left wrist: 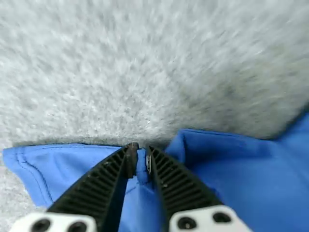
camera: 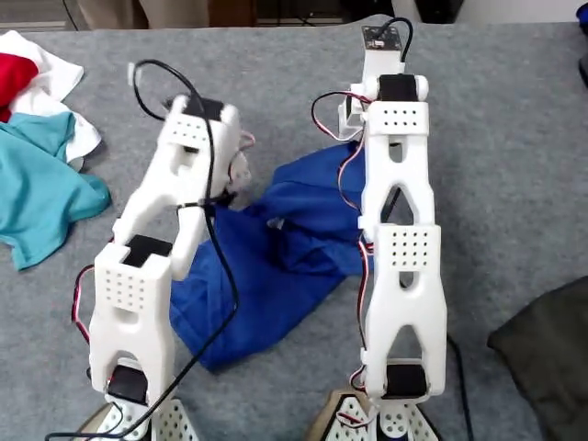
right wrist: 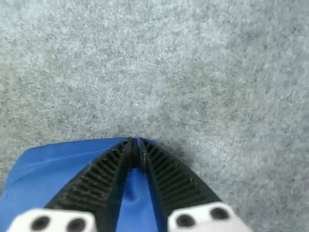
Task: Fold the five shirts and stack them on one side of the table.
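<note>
Left gripper and right gripper pinch blue shirt, arms leaning forward.

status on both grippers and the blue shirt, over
Left gripper shut on edge of blue shirt. Right gripper shut on it too. Shirt lies crumpled, unfolded. Teal shirt and dark shirt lie apart at the sides.

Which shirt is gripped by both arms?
The blue shirt in the middle: left gripper and right gripper each pinch its edge. The teal shirt, red shirt, white shirt and dark shirt lie apart.

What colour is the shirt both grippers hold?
Blue; the shirt shows best in left wrist view.
</note>
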You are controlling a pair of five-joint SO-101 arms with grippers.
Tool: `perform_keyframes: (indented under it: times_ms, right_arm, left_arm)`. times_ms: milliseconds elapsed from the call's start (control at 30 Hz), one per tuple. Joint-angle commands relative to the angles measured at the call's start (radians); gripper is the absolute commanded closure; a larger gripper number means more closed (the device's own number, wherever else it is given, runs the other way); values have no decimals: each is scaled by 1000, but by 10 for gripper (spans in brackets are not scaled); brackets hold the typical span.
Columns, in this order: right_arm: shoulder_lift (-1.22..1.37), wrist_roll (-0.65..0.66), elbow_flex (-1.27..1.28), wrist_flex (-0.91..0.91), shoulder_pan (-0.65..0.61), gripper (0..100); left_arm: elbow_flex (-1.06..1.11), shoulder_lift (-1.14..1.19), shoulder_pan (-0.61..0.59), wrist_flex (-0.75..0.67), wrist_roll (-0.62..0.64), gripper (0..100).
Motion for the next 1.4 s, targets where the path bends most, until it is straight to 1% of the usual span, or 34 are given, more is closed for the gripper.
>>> perform_keyframes:
  times_ms: [0,167,333,500,700,833,1033,1267,1367]
  right_arm:
    - [-30,-51,-119,5,35,981]
    - [-94,-69,-369,5,73,989]
    - [-259,-69,-343,-43,94,991]
    - [-424,-69,-357,-117,119,991]
    - [-616,-69,-355,-244,151,992]
    - [-653,-63,-351,-255,147,992]
    - [-653,-61,-340,-213,150,993]
    - [-654,-60,-344,-163,153,993]
    - [-641,-60,-321,-129,153,993]
  left_arm:
    - [-301,-15,-25,86,-55,980]
    - [-677,-31,-40,100,-107,981]
    - [-918,-122,-34,100,-180,981]
    - [-1020,-269,-37,100,-253,981]
    - [-1022,-495,-44,100,-379,981]
    - [-868,-647,-46,100,-413,981]
    - [-417,-897,-40,98,-416,975]
    - [-112,-1121,-41,98,-408,976]
    - [121,-1196,-41,98,-413,961]
